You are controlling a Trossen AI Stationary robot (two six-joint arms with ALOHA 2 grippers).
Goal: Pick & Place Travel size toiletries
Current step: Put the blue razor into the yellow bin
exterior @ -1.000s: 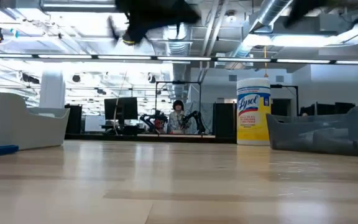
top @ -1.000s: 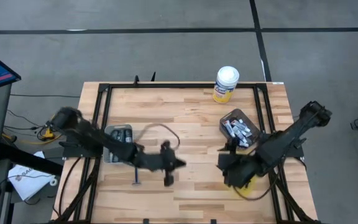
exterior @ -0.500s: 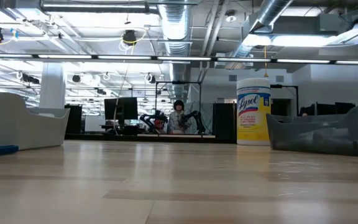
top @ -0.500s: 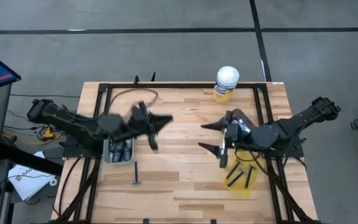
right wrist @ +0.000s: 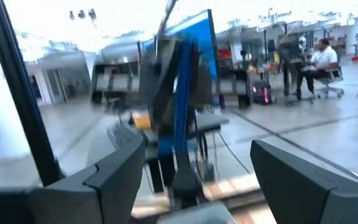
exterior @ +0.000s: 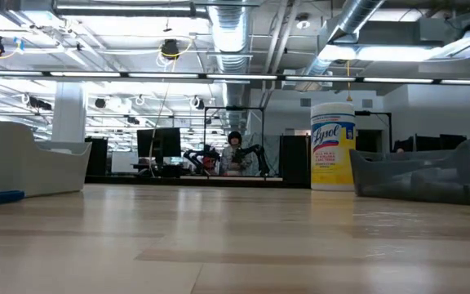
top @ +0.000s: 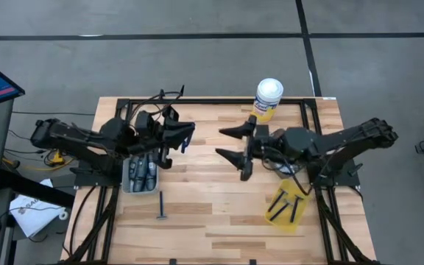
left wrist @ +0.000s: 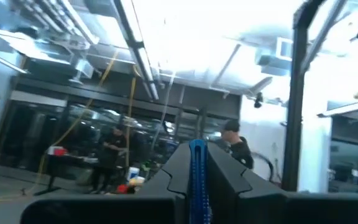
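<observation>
As I read it from the remote desk, step in hand: a blue razor is being carried over mid-table, possibly toward a hand-over between the arms.
Left gripper (top: 185, 137): clenched on the blue razor (left wrist: 196, 174), raised above the table (top: 212, 221), pointing at the other arm.
Right gripper (top: 230, 145): released, jaws spread wide, holding nothing, raised and facing the left gripper, near it but apart.
Task's thing, location: the held razor sits upright between the left fingers, clear of the wood and of every container.
Risk 1: the razor slips or twists out. Cause: a thin handle pinched on a narrow line, as I judge it.
Risk 2: the two grippers knock together. Cause: they face each other closely, and any reach from either side narrows the gap.
Risk 3: a drop outside the yellow tray (top: 277, 219). Cause: the tray lies well apart from the left gripper, partly under the right arm.
Risk 4: the loose razor (top: 161, 208) gets swept aside. Cause: it lies flat on the wood just beside the grey bin (top: 126, 180), under the left arm's path.
Count, grippers: two.
Count, razors held: one.
Count, razors loose on the table: one.
Count, dark sticks in the yellow tray: two for certain, perhaps three.
Count, dark pieces in the grey bin: several, too crowded for me to number.
Count, yellow canister (top: 268, 99): one, upright at the far edge, not part of the job.
</observation>
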